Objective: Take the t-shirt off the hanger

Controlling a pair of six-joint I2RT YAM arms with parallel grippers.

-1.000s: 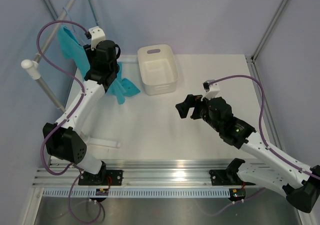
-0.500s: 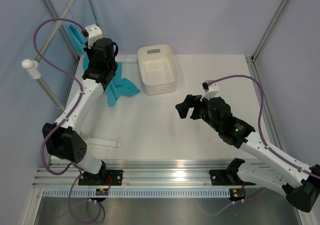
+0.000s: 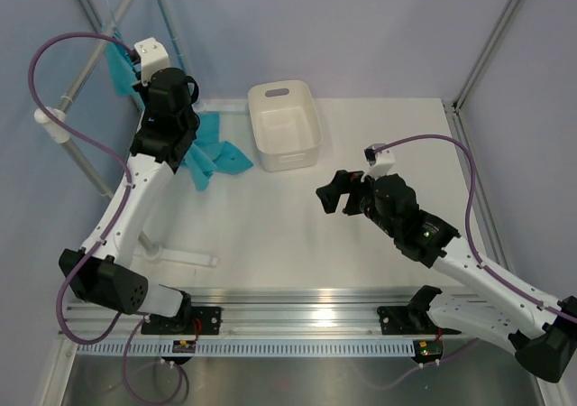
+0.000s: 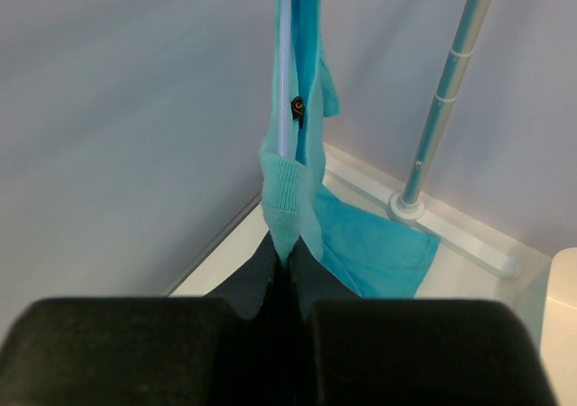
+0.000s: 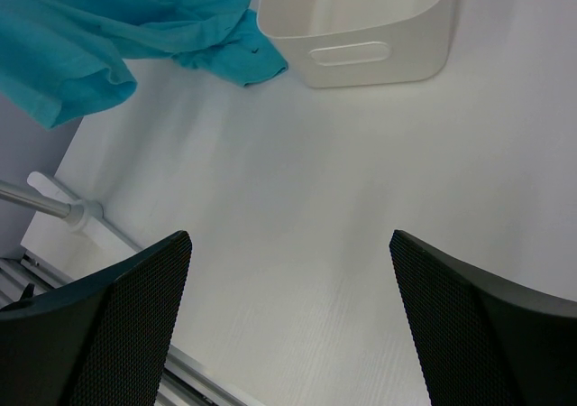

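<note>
The left pincer [image 4: 287,266] has just clamped on the ribbed edge of the small teal cloth t-shirt [image 4: 309,54] hanging from the thin light-blue wire hanger [image 4: 285,81], so pulling it off can likely begin; the right pincer [image 3: 335,194] gapes empty.

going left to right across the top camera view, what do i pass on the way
rack knob → t-shirt → tub → right gripper
</note>
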